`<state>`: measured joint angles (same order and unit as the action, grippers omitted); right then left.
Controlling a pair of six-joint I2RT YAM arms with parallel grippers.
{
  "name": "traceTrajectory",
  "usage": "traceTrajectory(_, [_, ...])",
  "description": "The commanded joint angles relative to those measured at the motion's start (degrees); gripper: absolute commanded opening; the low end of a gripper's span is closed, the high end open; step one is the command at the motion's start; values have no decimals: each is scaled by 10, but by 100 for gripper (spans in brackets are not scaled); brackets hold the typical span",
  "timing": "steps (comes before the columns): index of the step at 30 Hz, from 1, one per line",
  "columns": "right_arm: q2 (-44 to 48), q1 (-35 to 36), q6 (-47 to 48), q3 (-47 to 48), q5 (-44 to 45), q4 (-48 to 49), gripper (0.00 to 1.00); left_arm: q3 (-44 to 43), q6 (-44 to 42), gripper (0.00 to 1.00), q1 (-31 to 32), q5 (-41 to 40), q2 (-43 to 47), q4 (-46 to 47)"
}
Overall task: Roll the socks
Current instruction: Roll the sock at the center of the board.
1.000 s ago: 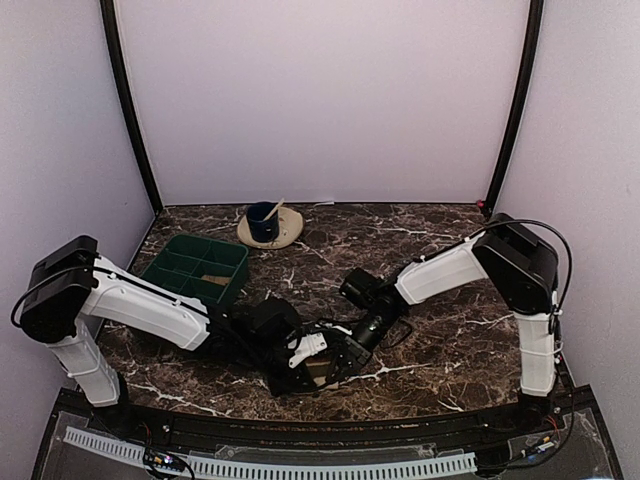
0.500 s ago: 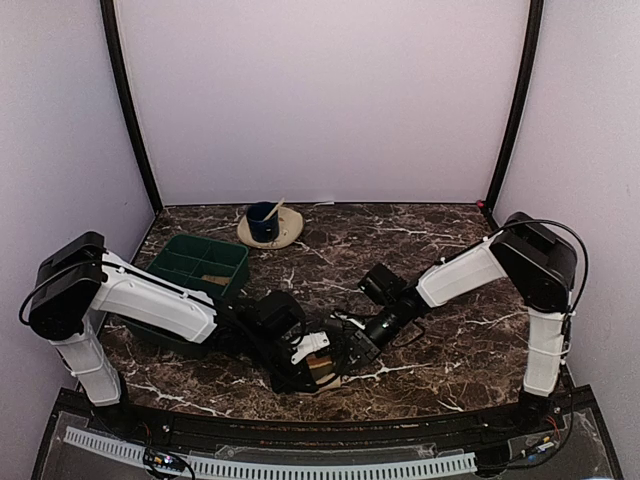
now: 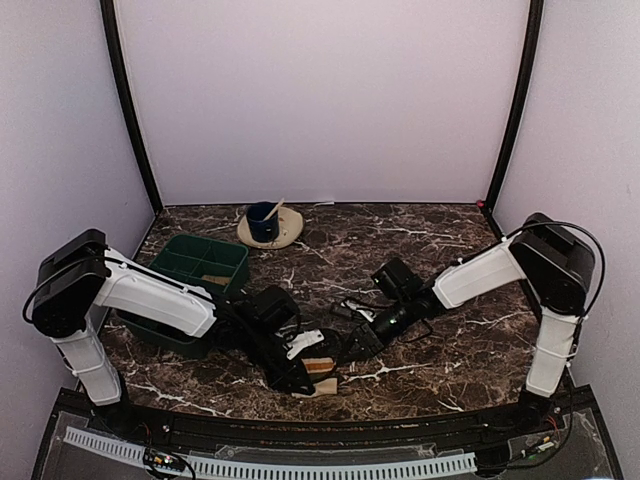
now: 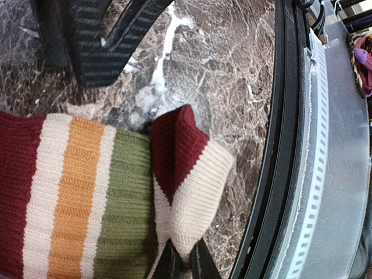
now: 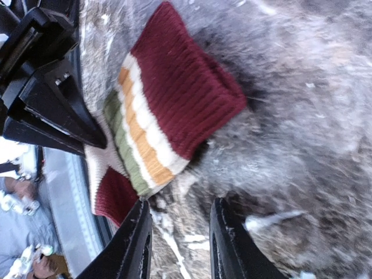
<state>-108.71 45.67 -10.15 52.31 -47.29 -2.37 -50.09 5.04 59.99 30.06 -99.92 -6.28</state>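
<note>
One of the socks [image 4: 81,197], striped red, cream, orange and green, lies folded on the marble near the table's front edge. It also shows as a small bundle [image 3: 322,368] in the top view and as a folded sock [image 5: 174,110] in the right wrist view. My left gripper [image 4: 183,264] is shut on its cream cuff corner; from above, the left gripper [image 3: 302,374] sits at the bundle's left. My right gripper [image 5: 180,238] stands open just off the sock's edge, with only marble between its fingers. Seen from above, the right gripper [image 3: 352,343] is up and to the right of the bundle.
A green tray [image 3: 170,262] with compartments stands at the left behind my left arm, with a small tan thing in one cell. A blue cup [image 3: 263,220] rests on a tan plate [image 3: 288,232] at the back. The black front rail [image 4: 279,174] runs close beside the sock.
My right gripper has opened and drawn back to the right, off the sock. The left gripper has kept its hold on the cuff and shifted slightly.
</note>
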Motion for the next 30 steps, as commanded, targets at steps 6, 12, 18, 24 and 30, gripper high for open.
traceTrajectory(6, [106, -4, -8, -82, 167, 75, 32, 9, 31, 0, -35, 72, -26, -18])
traceTrajectory(12, [203, 25, 1, -138, 260, 104, 32, -4, 28, 0, -42, 106, -49, -30])
traceTrajectory(18, [258, 121, 47, -147, 386, 78, 33, -21, 12, 0, -50, 136, -65, -55])
traceTrajectory(24, [272, 207, 83, -133, 474, 51, 34, -34, -2, 0, -56, 150, -77, -80])
traceTrajectory(30, [230, 284, 121, -87, 538, 1, 36, -38, -5, 0, -62, 166, -83, -85])
